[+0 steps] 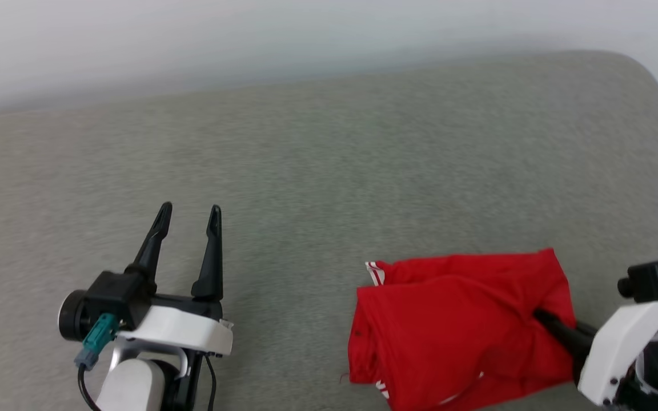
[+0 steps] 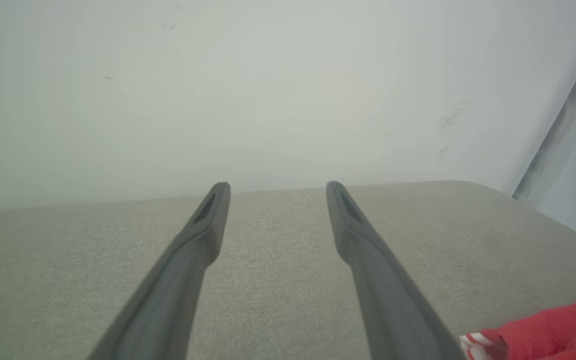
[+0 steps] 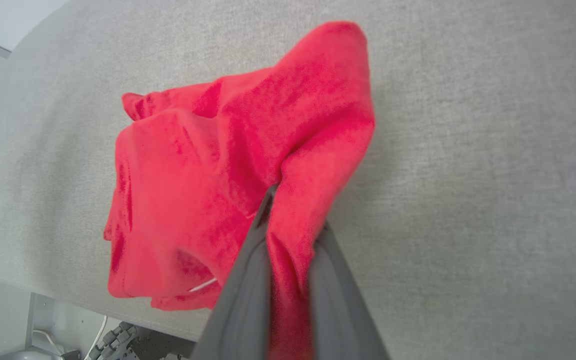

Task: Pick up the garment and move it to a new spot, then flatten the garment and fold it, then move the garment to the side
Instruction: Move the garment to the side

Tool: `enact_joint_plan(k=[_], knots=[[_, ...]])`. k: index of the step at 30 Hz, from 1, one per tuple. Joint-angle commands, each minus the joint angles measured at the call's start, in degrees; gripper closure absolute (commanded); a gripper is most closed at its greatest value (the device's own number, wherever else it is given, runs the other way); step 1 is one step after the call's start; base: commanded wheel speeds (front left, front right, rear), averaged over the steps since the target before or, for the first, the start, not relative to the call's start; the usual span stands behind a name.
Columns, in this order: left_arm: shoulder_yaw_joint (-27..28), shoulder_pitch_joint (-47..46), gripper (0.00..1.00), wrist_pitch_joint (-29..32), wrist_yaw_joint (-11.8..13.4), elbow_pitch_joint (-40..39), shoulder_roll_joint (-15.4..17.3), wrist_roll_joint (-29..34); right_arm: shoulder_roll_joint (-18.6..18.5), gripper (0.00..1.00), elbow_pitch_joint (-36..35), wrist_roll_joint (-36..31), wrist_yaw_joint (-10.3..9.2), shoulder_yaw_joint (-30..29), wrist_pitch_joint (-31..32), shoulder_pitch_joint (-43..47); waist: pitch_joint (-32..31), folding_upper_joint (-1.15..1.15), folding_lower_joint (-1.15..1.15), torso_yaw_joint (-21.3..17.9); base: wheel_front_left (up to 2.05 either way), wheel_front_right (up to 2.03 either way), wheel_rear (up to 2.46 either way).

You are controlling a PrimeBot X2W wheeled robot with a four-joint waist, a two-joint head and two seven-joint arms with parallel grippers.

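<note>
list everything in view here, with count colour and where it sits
garment: one, red with a bit of red-and-white striped trim, bunched on the near right part of the padded surface
padded surface: one, grey fabric, spans the head view under everything
wall: one, white, behind the surface's far edge
cable: one, white, below the surface's edge in the right wrist view
left pincer: one, dark fingers on a white wrist, open, over bare surface left of the garment, apart from it
right pincer: one, dark fingers, shut on a fold at the garment's right side
</note>
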Motion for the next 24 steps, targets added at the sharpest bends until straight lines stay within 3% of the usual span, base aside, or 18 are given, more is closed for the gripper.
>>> enact_joint_plan(k=[1,10,24], knots=[[0.02,-0.97,0.00,0.01,-0.09,-0.26,0.19,0.15,-0.25,1.00,-0.12,0.32,-0.04,0.29,-0.71,-1.80,3.03,0.00,0.00,-5.15,0.00,0.00,0.00],[-1.74,-6.75,0.00,3.62,-0.39,-6.25,2.51,2.91,-6.74,1.00,5.69,-3.24,-0.05,2.28,-9.19,-13.85,12.92,0.00,0.00,-12.46,0.00,0.00,0.00],[-5.17,-17.63,0.00,11.60,-2.37,-16.85,6.09,7.13,-17.56,1.00,21.01,-8.16,-0.06,-6.83,-20.66,-30.25,27.77,0.00,0.00,-11.79,0.00,0.00,0.00]])
